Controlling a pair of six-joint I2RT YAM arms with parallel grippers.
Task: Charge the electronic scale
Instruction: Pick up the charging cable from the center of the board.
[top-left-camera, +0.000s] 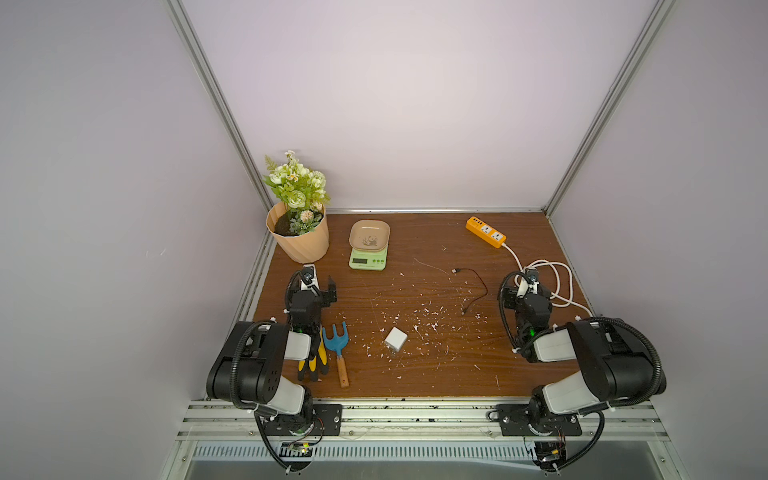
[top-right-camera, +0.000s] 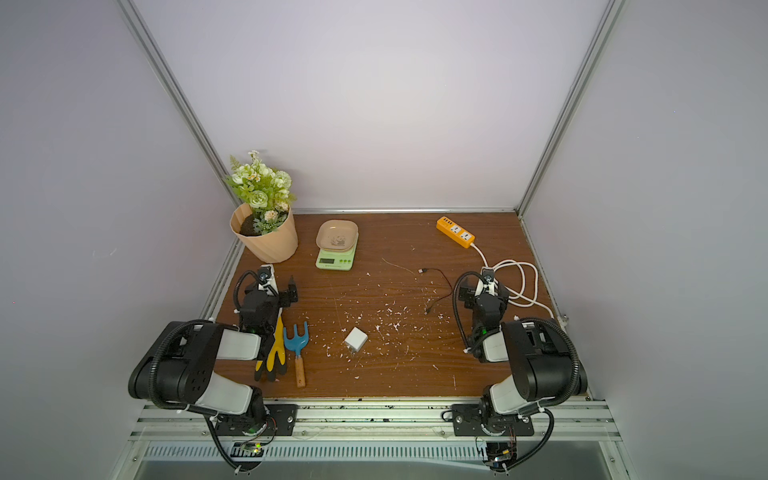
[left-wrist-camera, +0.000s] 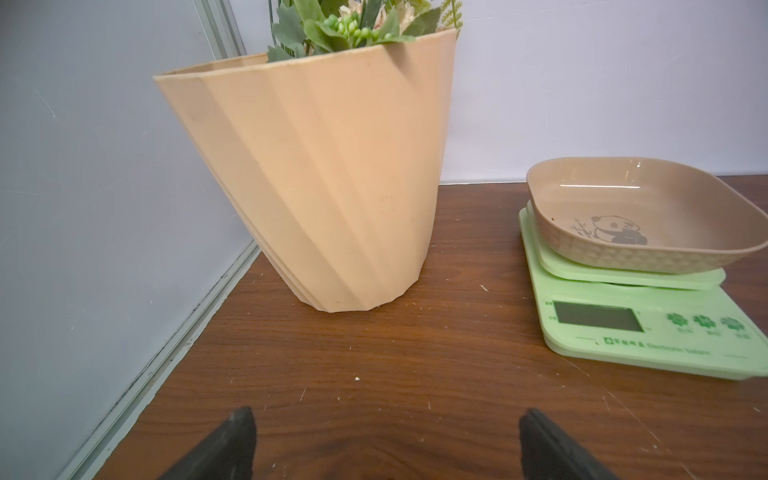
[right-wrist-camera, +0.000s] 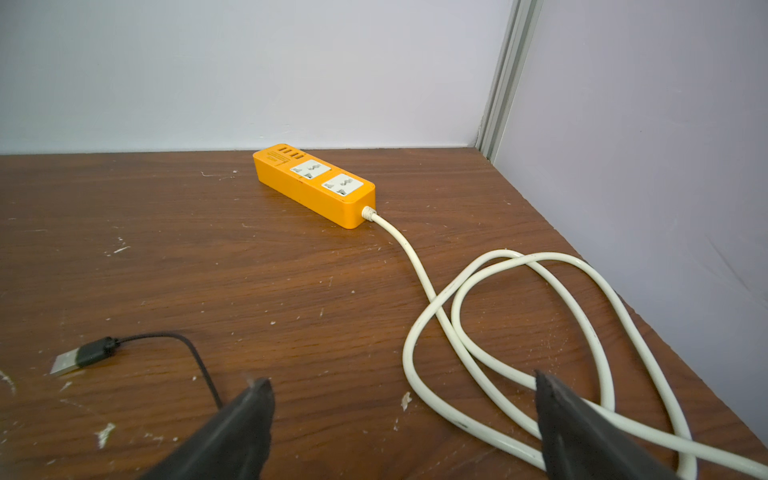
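Left wrist view: the electronic scale (left-wrist-camera: 648, 340) is found ahead and rightward of the wide-open, empty left end effector (left-wrist-camera: 386, 415), the nearer one.

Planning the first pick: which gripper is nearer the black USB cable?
Right. The right gripper is open just beside the black USB cable. The left gripper is on the opposite side, in front of the flower pot and near the electronic scale.

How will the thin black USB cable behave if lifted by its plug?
The black USB cable lies in a loose curve, so it is probably floppy and would dangle. It looks thin, so likely very light. Its metal plug lies flat on the table, so pinching it may be awkward.
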